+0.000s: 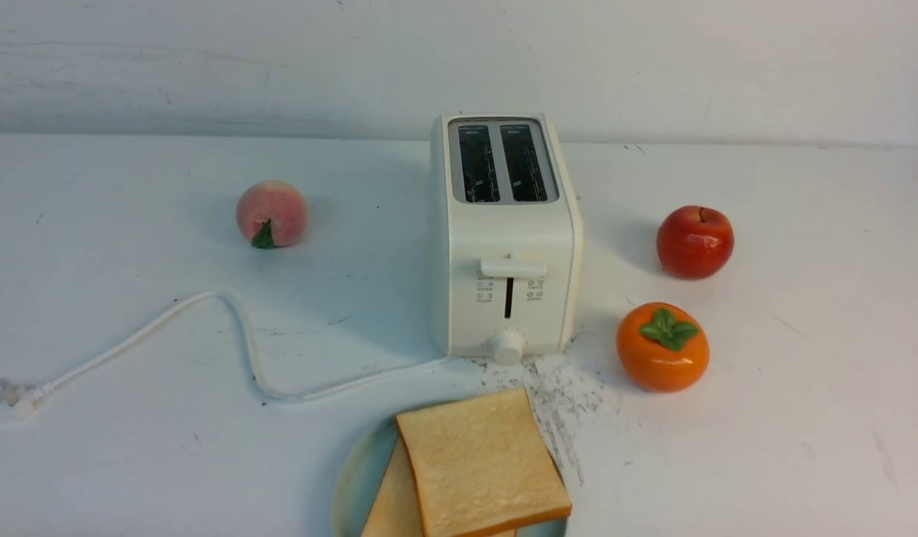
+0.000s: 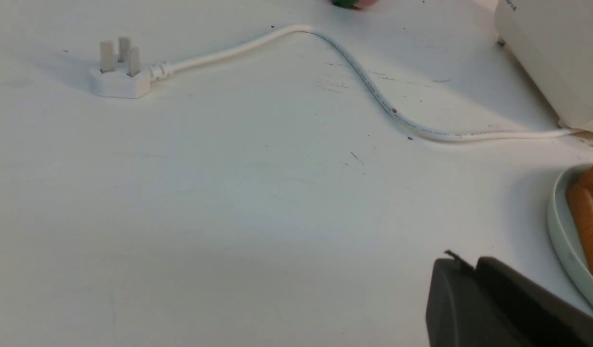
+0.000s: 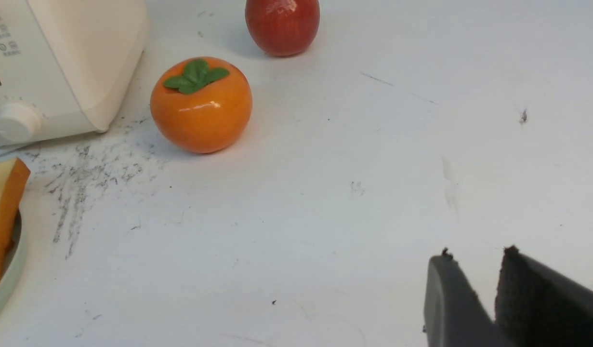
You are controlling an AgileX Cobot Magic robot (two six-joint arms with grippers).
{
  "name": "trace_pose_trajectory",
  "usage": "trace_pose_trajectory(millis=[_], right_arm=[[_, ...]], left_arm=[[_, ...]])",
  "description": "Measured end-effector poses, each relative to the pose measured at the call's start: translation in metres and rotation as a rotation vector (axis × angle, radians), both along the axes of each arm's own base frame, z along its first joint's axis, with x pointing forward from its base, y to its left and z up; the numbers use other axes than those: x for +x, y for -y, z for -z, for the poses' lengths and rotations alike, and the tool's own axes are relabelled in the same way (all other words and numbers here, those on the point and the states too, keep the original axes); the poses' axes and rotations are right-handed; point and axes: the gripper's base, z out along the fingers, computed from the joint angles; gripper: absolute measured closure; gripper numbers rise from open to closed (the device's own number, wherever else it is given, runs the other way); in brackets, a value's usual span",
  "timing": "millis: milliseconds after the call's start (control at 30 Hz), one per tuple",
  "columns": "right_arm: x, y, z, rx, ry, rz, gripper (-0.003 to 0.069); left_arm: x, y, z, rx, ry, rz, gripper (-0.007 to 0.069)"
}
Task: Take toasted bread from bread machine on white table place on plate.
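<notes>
The bread machine (image 1: 503, 246) stands mid-table on the white table (image 1: 802, 418), and both its top slots are empty. Two slices of toasted bread lie overlapped on the mint-green plate (image 1: 347, 485) at the front edge, the upper slice (image 1: 481, 462) over the lower one (image 1: 390, 507). Neither gripper shows in the front view. In the left wrist view my left gripper (image 2: 467, 262) is shut and empty, hanging over bare table beside the plate's rim (image 2: 563, 241). My right gripper (image 3: 474, 253) is open by a narrow gap with nothing in it, away from the bread (image 3: 5, 202).
A peach (image 1: 271, 213) lies left of the toaster. A red apple (image 1: 695, 242) and an orange persimmon (image 1: 662, 347) sit to its right. The white cord (image 1: 242, 350) snakes left to its plug (image 2: 120, 72). Black scratch marks (image 1: 563, 403) lie before the toaster.
</notes>
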Motion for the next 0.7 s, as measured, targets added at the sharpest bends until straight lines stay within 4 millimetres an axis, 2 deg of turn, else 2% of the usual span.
trace_pose_trajectory(millis=[700], right_arm=[[0.0, 0.0, 0.0, 0.0, 0.0, 0.0, 0.0471]], left_arm=[[0.0, 0.0, 0.0, 0.0, 0.0, 0.0, 0.0568]])
